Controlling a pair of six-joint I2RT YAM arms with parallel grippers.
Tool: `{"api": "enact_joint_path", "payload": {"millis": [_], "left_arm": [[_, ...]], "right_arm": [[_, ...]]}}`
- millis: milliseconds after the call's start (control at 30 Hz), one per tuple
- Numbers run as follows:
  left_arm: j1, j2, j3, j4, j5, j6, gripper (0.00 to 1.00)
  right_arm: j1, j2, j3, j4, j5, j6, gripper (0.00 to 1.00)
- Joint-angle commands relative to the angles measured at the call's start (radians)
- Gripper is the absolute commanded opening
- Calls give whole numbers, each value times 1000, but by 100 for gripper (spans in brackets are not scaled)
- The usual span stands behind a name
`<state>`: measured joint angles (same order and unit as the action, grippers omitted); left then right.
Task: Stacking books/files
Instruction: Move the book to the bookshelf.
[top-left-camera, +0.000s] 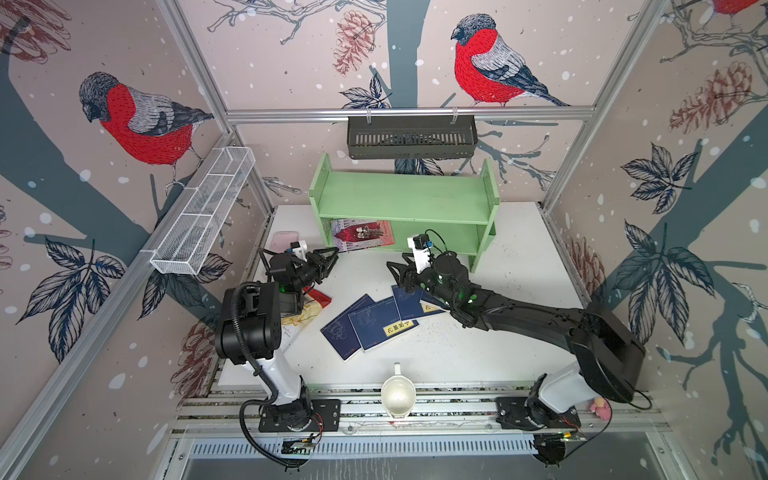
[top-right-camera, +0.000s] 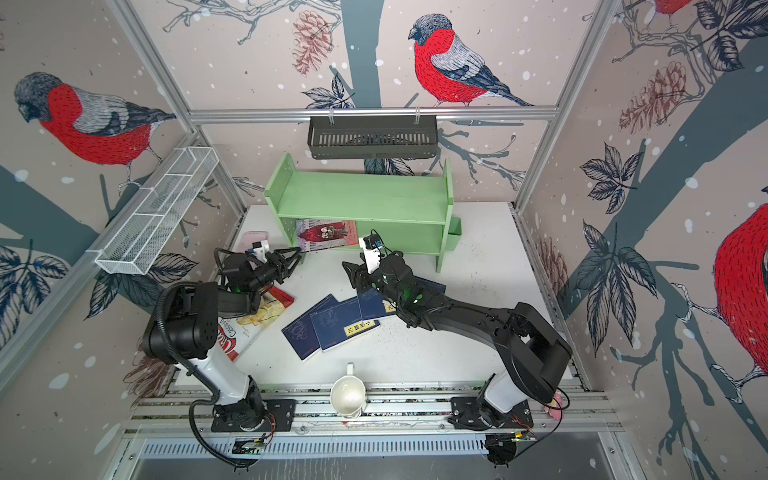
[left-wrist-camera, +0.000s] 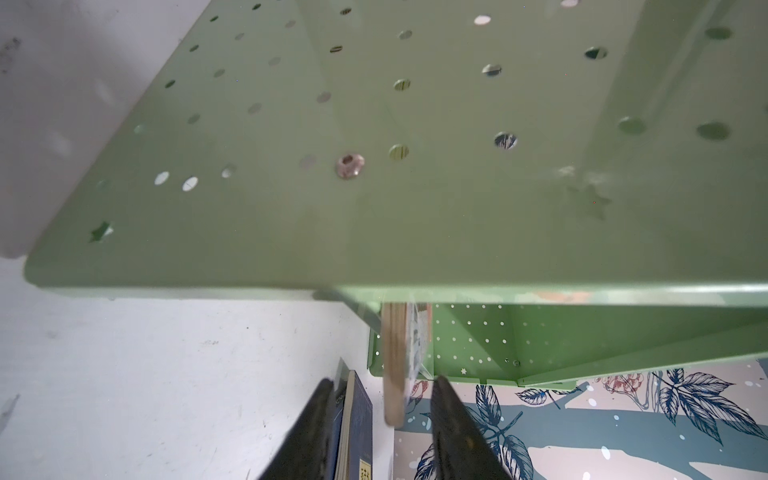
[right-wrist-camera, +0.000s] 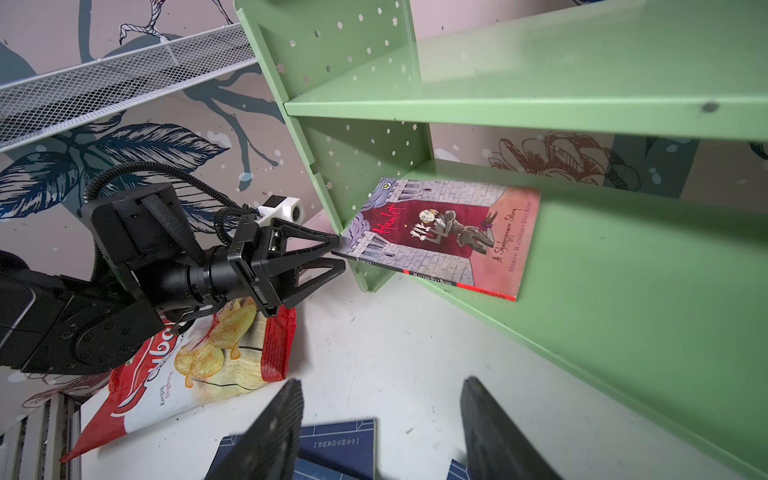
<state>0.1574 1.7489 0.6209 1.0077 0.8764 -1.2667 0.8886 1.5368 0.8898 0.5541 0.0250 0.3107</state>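
Note:
The pink-and-red book (top-left-camera: 361, 235) (right-wrist-camera: 444, 237) lies flat on the green shelf's lower board, one corner sticking out past the front. My left gripper (top-left-camera: 332, 259) (right-wrist-camera: 340, 253) (left-wrist-camera: 384, 382) is at that corner, jaws open, with the book's page edge (left-wrist-camera: 392, 374) between them and a gap on both sides. Several navy books (top-left-camera: 374, 324) (top-right-camera: 332, 326) lie fanned and overlapping on the white table. My right gripper (top-left-camera: 395, 275) (right-wrist-camera: 382, 384) hovers open high above their far end, holding nothing. One navy book (top-left-camera: 430, 308) lies partly under the right arm.
The green shelf (top-left-camera: 399, 195) stands at the back. A red crisp bag (top-right-camera: 249, 324) lies under the left arm, and a pink flat case (top-left-camera: 284, 239) is behind it. A white jug (top-left-camera: 398, 395) stands at the front edge. A wire basket (top-left-camera: 203, 216) and a black basket (top-left-camera: 411, 137) hang on the walls.

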Motion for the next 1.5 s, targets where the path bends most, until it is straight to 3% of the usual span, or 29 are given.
{"api": "enact_joint_path", "payload": {"millis": [0,267,600,767,1067,1300,1333,1400,1467], "left_arm": [[-5,1,17,35,-7,1,36],[-7,35,48,40,-10,-25,28],[-7,41,52,-7,-18,-22,1],[-4,31,65,-39,-3,-10,0],[35,-43,112,-319,-4,184,0],[37,-61,140,-373,-8,240,0],[36,-65,140,-378,-12,245,4],[37,-75,134,-374,-14,250,26],[37,-93,124,-384,-21,253,38]], "right_arm": [[2,-6,-3,10,12,4,62],[2,-4,-5,17,12,8,61],[2,7,7,-10,25,32,62],[3,34,31,-41,53,28,62],[0,82,88,-94,94,-20,62],[-6,128,121,-74,76,-11,62],[-8,133,124,-72,75,-11,62],[-9,141,129,-65,68,-10,62],[-11,149,133,-58,62,-8,62]]}}
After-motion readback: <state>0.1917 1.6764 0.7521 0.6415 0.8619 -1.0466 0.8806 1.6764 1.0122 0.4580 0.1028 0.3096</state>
